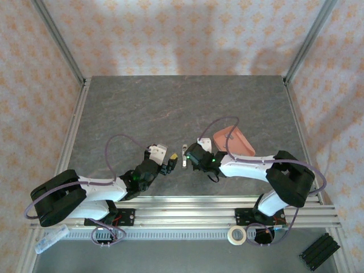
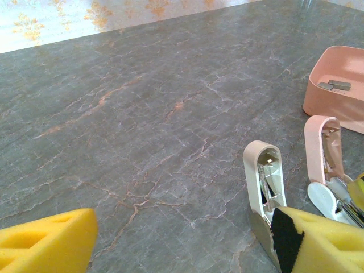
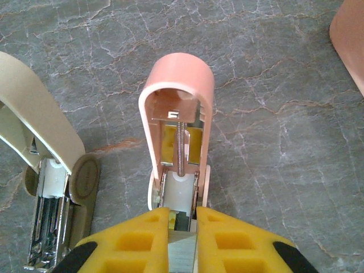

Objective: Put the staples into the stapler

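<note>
Staples (image 2: 335, 85) are light, stiff, brittle strips, best pinched across their long sides; two lie in the pink tray (image 2: 329, 109), at 2 o'clock from the open pink stapler (image 3: 177, 91). Right pincer (image 3: 182, 217) is clamped on a thin metal strip (image 3: 183, 253), likely another. Left pincer (image 2: 182, 233) gapes wide beside the beige stapler (image 2: 264, 176).

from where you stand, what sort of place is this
Probably a robot test cell rather than an office: a grey stone-look table fenced by aluminium rails, patterned backdrop walls on three sides, and two robot arms bolted at its near edge.
</note>
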Available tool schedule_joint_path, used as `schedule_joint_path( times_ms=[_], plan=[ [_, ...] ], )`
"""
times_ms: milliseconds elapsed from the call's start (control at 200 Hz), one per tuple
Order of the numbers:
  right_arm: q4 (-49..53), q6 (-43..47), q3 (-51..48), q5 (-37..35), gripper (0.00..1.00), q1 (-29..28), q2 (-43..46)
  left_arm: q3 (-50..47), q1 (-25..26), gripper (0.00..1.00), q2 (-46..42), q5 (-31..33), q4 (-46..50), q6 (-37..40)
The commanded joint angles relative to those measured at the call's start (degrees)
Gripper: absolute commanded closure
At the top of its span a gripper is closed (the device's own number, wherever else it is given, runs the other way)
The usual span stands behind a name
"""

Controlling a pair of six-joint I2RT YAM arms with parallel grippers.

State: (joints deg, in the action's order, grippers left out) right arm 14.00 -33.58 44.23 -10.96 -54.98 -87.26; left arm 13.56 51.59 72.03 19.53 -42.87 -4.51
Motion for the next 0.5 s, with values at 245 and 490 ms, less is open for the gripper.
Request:
schedule_joint_path(
  times_ms=[245, 490],
  plan=[
    [0.64, 0.00, 0.01, -2.18, 0.84, -0.32, 3.71, 1.18, -0.44, 0.18, 0.50, -0.15, 0.56, -0.66],
    [-0.15, 0.01, 0.60, -1.18, 0.84, -0.34, 1.02, 1.10, -0.43, 0.18, 0.50, -0.15, 0.52, -0.67]
  ],
)
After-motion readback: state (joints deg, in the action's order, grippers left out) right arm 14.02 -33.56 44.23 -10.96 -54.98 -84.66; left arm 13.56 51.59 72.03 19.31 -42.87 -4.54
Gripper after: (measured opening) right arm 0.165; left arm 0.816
